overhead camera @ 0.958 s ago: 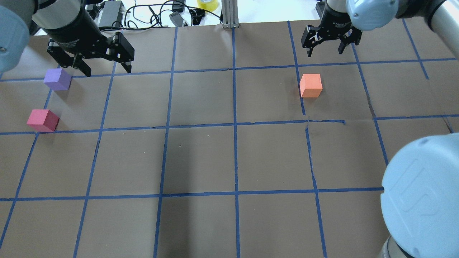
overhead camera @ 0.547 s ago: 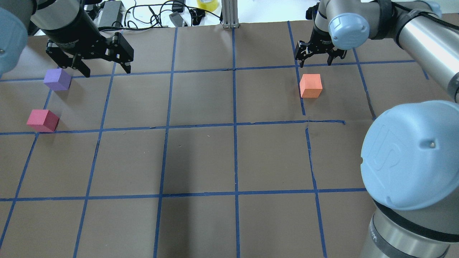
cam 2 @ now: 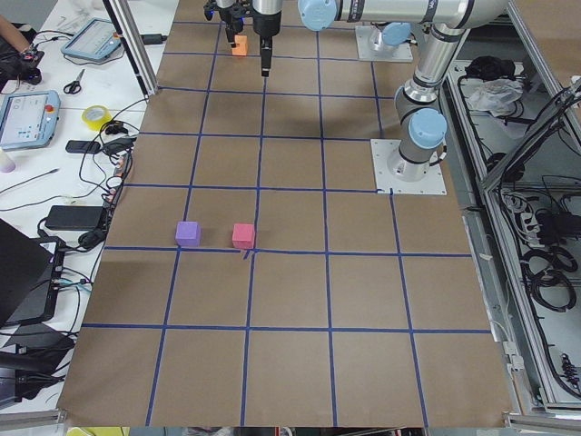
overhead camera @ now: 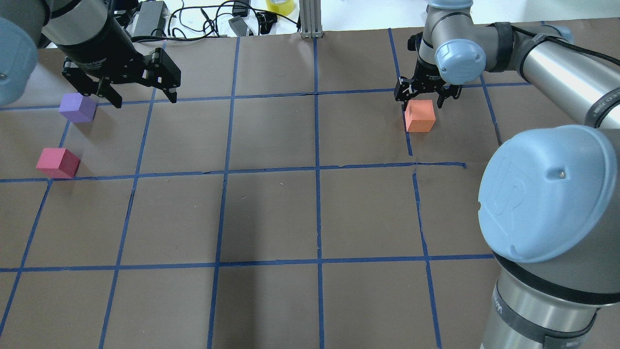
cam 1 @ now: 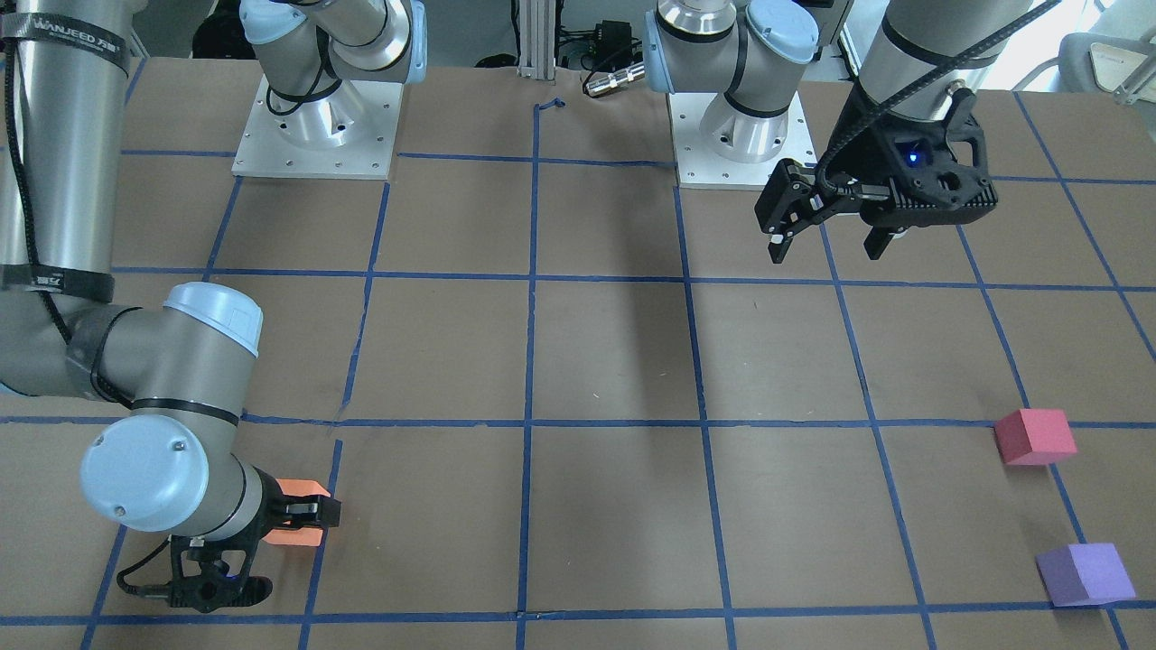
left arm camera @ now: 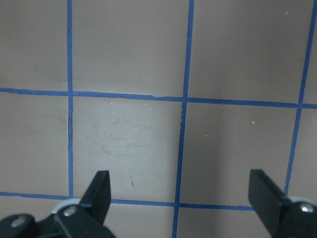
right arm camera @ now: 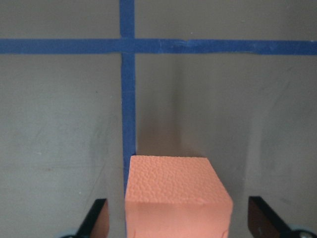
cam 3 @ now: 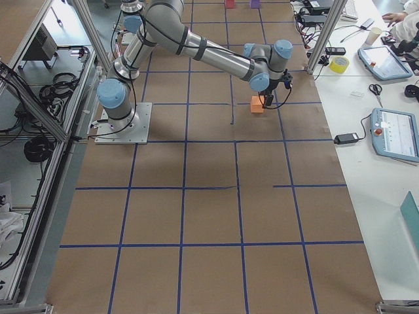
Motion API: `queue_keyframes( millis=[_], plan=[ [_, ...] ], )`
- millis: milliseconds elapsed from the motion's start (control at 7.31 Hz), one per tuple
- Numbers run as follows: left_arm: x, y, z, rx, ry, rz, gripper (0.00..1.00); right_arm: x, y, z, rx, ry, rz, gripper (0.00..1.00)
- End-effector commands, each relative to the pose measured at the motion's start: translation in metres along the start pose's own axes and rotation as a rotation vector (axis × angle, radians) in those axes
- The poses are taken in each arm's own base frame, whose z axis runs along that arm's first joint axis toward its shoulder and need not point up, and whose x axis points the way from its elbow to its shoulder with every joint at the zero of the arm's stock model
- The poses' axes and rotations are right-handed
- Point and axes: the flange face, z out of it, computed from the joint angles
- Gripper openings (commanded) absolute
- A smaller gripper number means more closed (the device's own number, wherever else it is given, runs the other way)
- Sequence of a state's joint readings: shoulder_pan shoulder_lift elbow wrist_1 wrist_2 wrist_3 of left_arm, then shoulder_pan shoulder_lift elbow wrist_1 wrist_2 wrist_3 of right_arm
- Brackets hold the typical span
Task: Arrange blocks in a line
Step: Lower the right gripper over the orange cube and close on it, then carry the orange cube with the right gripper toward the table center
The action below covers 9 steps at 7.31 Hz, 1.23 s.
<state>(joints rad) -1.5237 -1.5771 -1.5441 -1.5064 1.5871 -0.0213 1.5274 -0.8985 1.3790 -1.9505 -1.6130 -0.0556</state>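
My right fingers (right arm camera: 97, 217), spread wide and holding nothing, straddle the orange block (overhead camera: 420, 116) in the upper right of the overhead view. The block sits on the table (overhead camera: 271, 218) just beside a blue tape line (overhead camera: 409, 143). In the right wrist view it fills the bottom centre of the frame, with one finger in each lower corner and a strip of bare table showing on either side, so neither finger touches it. It is a cube with no long axis to choose between, and its side faces look square to my fingers.

My left fingers (left arm camera: 100, 191), in the upper left of the overhead view, are just as wide open and also hold nothing. Their wrist view shows only table and tape. The purple block (overhead camera: 77, 107) lies just beside them towards the left edge, and the red block (overhead camera: 58, 163) sits below it, both well apart from the orange one.

My right arm is plainly the nearer to the orange block. As I judge it, the block is already centred in the gap, so the coming move is to shut on it, perhaps after sinking a little lower. The line is not yet begun.
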Motion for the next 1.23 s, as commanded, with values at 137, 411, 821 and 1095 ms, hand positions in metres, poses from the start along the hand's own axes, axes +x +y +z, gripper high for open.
queue_keyframes(
  millis=[137,411,821,1095],
  plan=[
    [-0.001,0.001,-0.001,0.001,-0.004,0.002,1.0,0.001,0.008,0.011,0.015,0.001,-0.004,0.4],
    [0.003,-0.009,0.01,0.01,0.003,0.008,1.0,0.001,0.008,-0.004,0.047,0.003,0.002,0.25],
    [0.0,-0.002,-0.003,0.033,-0.004,0.003,1.0,-0.054,0.024,-0.071,0.16,-0.026,-0.013,0.25],
    [0.003,-0.003,0.0,0.027,-0.002,0.008,1.0,-0.135,0.03,-0.094,0.204,-0.029,0.023,0.25]
  ],
)
